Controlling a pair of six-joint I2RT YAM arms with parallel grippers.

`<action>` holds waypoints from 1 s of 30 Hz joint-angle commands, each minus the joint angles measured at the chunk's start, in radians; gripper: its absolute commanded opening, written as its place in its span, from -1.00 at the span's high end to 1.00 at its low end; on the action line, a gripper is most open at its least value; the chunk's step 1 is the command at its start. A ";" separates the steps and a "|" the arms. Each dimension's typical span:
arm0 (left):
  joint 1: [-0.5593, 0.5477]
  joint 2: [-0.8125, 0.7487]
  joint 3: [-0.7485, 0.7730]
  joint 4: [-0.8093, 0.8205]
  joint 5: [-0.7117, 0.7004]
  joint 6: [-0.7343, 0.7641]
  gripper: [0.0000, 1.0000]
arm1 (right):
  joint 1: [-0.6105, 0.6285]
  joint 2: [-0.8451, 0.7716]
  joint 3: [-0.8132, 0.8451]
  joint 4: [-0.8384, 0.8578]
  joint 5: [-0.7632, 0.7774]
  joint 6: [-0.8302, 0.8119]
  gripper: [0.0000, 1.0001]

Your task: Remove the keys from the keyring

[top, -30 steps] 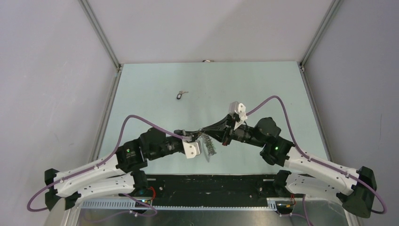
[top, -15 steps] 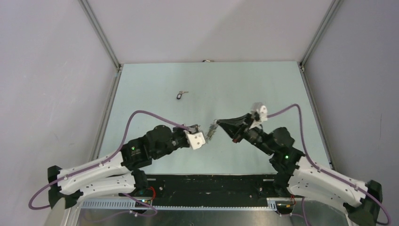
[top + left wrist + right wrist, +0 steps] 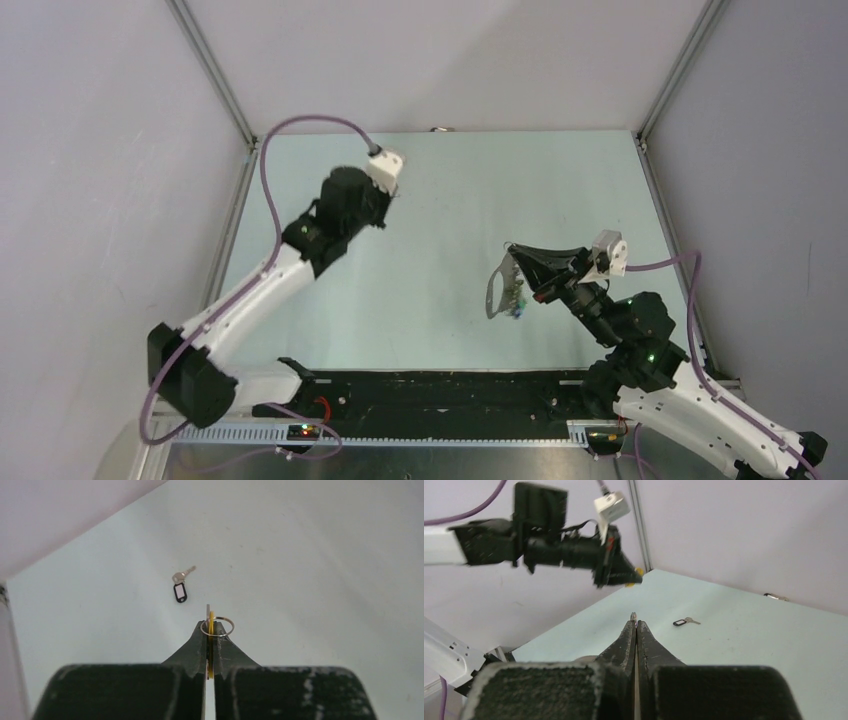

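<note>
Left arm swung off centre to the far left of the pale green table (image 3: pixel 450 180), and the right arm pulled back toward the near right. A second before, both were nose to nose mid-table.

My left gripper (image 3: pixel 210 630) was clamped on a small yellow-tagged silver key (image 3: pixel 211 621). It sat edge-on between the fingers, long axis in line with them, with a silver edge poking forward past the tips. A thin silver split ring (image 3: pixel 233 627) hung through it right at the tips. That key was off the loop and held above the table.

My right gripper (image 3: pixel 512 255) was closed on the top end of the large grey-beige oval keyring (image 3: pixel 493 295). The keyring hung from the tips, long axis running toward the near edge in the top view. Green and blue keys (image 3: pixel 517 305) dangled beside its lower part, too small to tell their direction.

A black-tagged silver key (image 3: pixel 180 591) lay flat on the table ahead of the left gripper, tag nearer, blade pointing away and to the right in the wrist view.
</note>
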 commanded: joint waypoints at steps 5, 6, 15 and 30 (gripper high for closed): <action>0.264 0.372 0.272 -0.010 0.240 -0.271 1.00 | -0.006 -0.007 0.007 0.051 -0.011 -0.037 1.00; 0.290 0.402 0.287 -0.013 0.269 -0.291 1.00 | -0.007 -0.004 0.008 0.058 -0.014 -0.037 1.00; 0.365 0.627 0.428 -0.028 0.311 -0.367 -0.03 | -0.015 0.033 0.011 0.087 -0.013 -0.030 1.00; 0.365 0.131 0.163 -0.162 0.272 -0.539 -0.99 | -0.150 0.146 0.019 -0.016 0.003 0.098 1.00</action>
